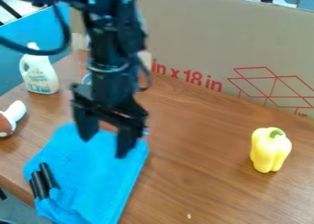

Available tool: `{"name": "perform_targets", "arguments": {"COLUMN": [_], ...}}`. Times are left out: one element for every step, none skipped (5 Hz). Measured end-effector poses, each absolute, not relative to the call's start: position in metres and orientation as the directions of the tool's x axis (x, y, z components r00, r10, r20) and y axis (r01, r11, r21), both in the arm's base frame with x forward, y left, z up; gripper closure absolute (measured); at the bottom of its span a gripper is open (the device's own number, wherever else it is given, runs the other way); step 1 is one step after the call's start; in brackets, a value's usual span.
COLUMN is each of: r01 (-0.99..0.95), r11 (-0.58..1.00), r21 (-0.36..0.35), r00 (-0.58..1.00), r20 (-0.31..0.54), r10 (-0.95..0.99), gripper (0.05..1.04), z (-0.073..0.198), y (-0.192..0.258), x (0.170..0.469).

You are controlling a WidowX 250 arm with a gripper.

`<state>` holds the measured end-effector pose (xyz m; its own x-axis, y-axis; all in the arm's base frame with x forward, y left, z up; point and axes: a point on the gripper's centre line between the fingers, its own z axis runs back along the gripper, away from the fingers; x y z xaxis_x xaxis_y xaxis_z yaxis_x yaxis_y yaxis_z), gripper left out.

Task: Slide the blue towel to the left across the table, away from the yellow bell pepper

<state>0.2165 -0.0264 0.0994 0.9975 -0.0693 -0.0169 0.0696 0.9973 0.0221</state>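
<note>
The black gripper (105, 144) hangs over the upper part of a blue cloth (101, 182), its two fingers spread apart with nothing seen between them. The cloth lies on the wooden table at the left front. Black cylindrical pieces (44, 179) rest at the cloth's left edge, down and to the left of the gripper. Far to the right, a yellow bell pepper (270, 152) with a green stem stands upright on the table.
A white bottle (40, 76) stands at the back left. A brown and white mushroom-like toy (10, 119) lies at the left edge. Behind the table, a large cardboard panel (208, 44) with red print forms a wall. The wooden table (196, 172) has its edge at the lower left.
</note>
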Motion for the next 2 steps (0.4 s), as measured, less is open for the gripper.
{"name": "perform_targets", "arguments": {"r01": [0.161,0.261], "r11": [0.987,0.965], "r21": [-0.004,-0.032], "r00": [0.987,0.965], "r20": [0.017,0.048], "r10": [-0.161,-0.259], "gripper": [0.083,0.083], "z": [0.106,0.107], "y": [-0.053,-0.091], "x": [0.223,0.233]}}
